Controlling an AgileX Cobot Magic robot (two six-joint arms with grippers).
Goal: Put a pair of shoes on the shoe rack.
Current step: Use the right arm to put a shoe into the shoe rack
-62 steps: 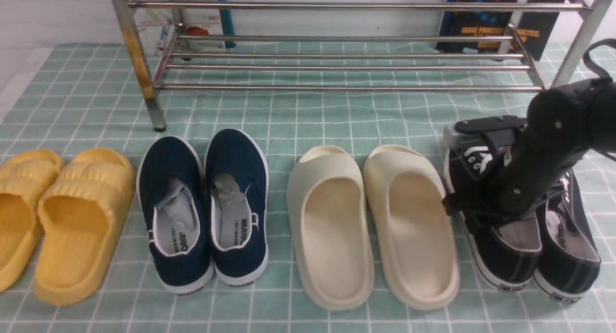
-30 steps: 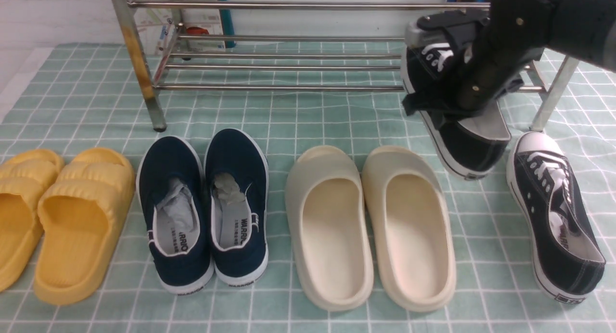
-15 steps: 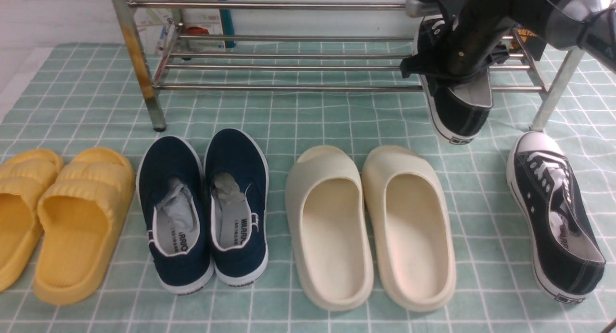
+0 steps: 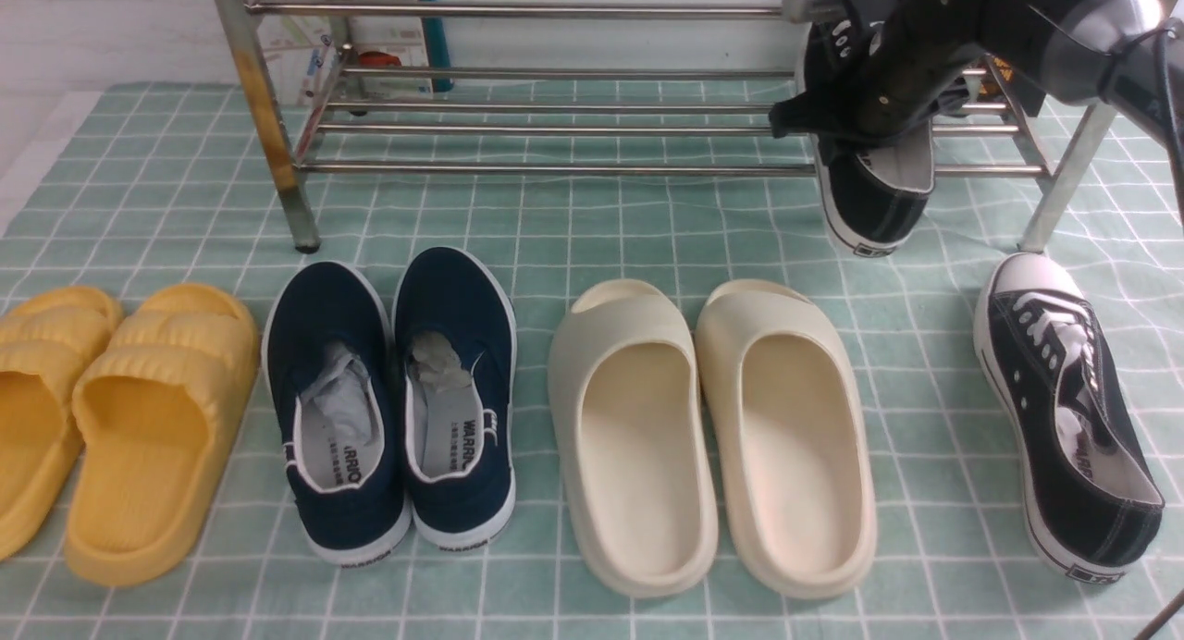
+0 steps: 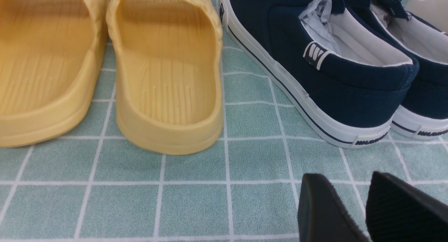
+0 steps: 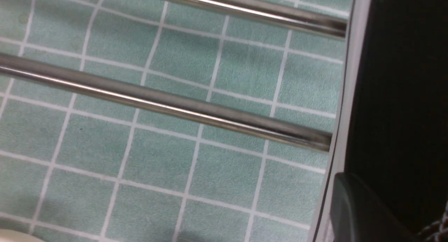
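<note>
One black sneaker (image 4: pixel 874 205) of the pair of shoes hangs toe-up at the right end of the shoe rack (image 4: pixel 555 168), its heel low over the front bar. My right gripper (image 4: pixel 860 122) is shut on its side wall. In the right wrist view the black canvas (image 6: pixel 395 77) and white sole edge fill one side beside a finger (image 6: pixel 357 207), with rack bars (image 6: pixel 157 102) below. The other black sneaker (image 4: pixel 1064 409) lies on the cloth at the right. My left gripper (image 5: pixel 346 177) hovers open over bare cloth, holding nothing.
On the green checked cloth (image 4: pixel 573 224) stand navy slip-ons (image 4: pixel 388 400), cream slides (image 4: pixel 712 436) and yellow slides (image 4: pixel 111 418) in a row before the rack. The rack's right leg (image 4: pixel 1064 178) stands just behind the lying sneaker. The left wrist view shows a yellow slide (image 5: pixel 168 77) and a navy shoe (image 5: pixel 315 67).
My right gripper has lifted one black sneaker off the cloth and carried it forward to the rack's right end. The other sneaker stays on the cloth, slightly shifted.
</note>
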